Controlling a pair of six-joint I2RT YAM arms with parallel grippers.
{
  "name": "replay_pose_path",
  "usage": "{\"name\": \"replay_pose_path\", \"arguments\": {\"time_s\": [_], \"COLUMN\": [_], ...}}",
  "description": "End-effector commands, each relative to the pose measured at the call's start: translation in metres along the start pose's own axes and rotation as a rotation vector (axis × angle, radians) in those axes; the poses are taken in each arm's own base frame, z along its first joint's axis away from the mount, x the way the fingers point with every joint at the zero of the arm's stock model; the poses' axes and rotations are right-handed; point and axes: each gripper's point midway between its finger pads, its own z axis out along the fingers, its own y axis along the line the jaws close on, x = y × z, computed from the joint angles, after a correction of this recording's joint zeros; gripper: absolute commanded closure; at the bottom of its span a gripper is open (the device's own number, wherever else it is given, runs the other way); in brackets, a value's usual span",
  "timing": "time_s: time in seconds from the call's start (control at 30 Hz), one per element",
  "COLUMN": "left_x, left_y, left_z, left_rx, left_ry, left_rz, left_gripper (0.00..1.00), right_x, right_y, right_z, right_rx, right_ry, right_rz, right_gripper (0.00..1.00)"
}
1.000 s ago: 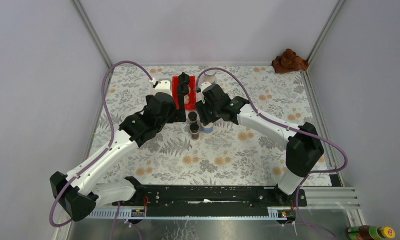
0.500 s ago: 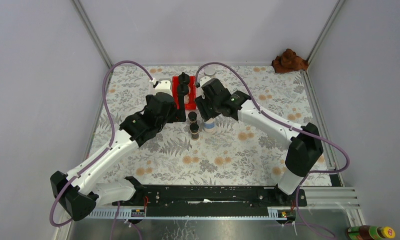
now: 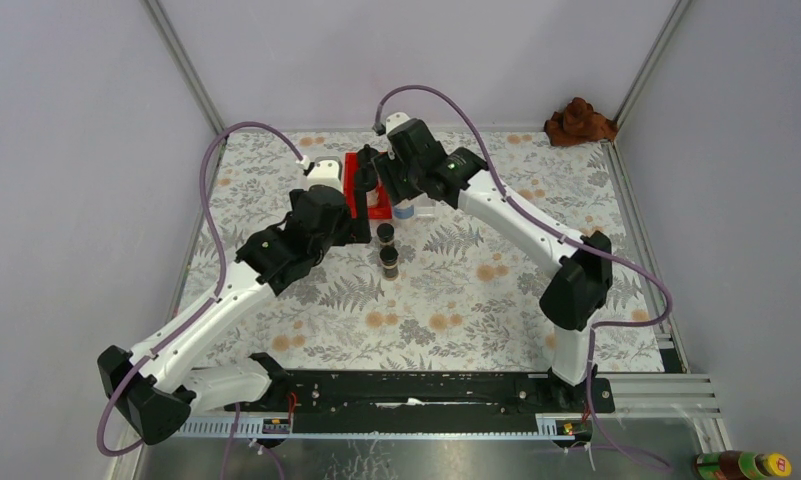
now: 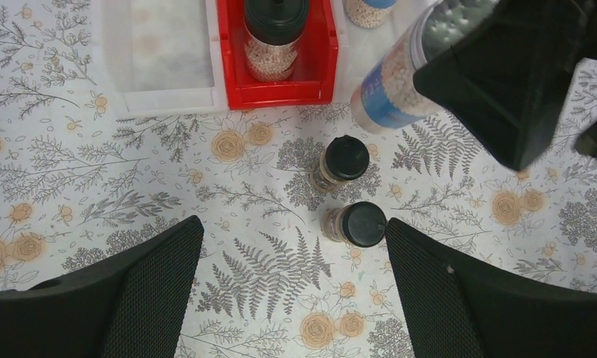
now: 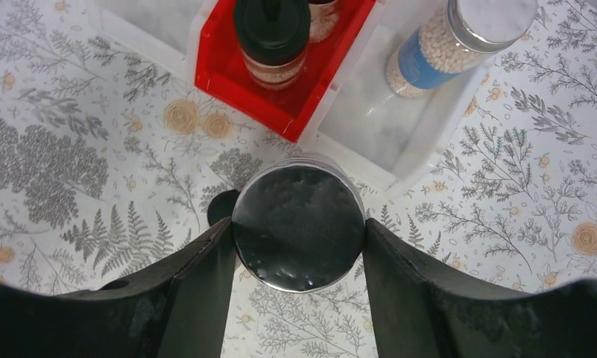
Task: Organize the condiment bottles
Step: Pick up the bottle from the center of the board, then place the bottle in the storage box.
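My right gripper [image 5: 297, 227] is shut on a silver-lidded, blue-labelled jar [image 5: 299, 224] and holds it in the air, tilted, just in front of the bins [image 3: 406, 211]. A matching jar [image 5: 448, 45] stands in the white bin [image 5: 370, 123]. The red bin [image 5: 228, 86] holds two clear jars with black domed caps [image 5: 271, 33], one behind the other. Two slim dark-brown jars stand on the table: the far one [image 4: 340, 160] and the near one [image 4: 358, 224]. My left gripper [image 4: 291, 253] hangs open above the cloth, its right finger beside the near dark jar.
Another white bin [image 4: 165, 52] sits left of the red one. A crumpled brown cloth [image 3: 579, 120] lies at the back right corner. A brown yellow-capped bottle [image 3: 744, 465] lies off the table at the near right. Grey walls close in both sides.
My right gripper has lifted the blue-labelled jar off the table beside the dark jars and carried it back toward the bins. The left arm has not moved.
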Motion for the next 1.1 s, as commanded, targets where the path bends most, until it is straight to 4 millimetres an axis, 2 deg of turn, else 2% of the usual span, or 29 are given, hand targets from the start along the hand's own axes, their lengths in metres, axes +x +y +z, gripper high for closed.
{"name": "replay_pose_path", "arguments": {"time_s": [0.0, 0.23, 0.4, 0.7, 1.07], "left_x": [-0.009, -0.008, -0.008, -0.006, -0.004], "left_y": [0.003, 0.005, 0.005, 0.004, 0.006], "left_z": [-0.006, -0.008, -0.008, -0.007, -0.006], "left_rx": [-0.001, -0.002, 0.0, 0.003, -0.006], "left_ry": [-0.044, -0.042, -0.041, -0.034, -0.031], "left_rz": [-0.015, -0.014, -0.011, -0.007, -0.004], "left_gripper": [0.04, 0.04, 0.04, 0.04, 0.04], "right_x": [-0.036, -0.055, -0.057, -0.058, -0.043], "right_y": [-0.031, -0.069, -0.086, -0.087, -0.086], "right_z": [-0.001, 0.013, 0.027, 0.049, 0.075], "right_rx": [0.061, 0.106, 0.108, 0.076, 0.061], "right_ry": [-0.078, -0.118, -0.124, -0.132, -0.115], "right_rz": [0.061, 0.138, 0.171, 0.178, 0.181], "right_gripper": [1.0, 1.0, 1.0, 1.0, 1.0]}}
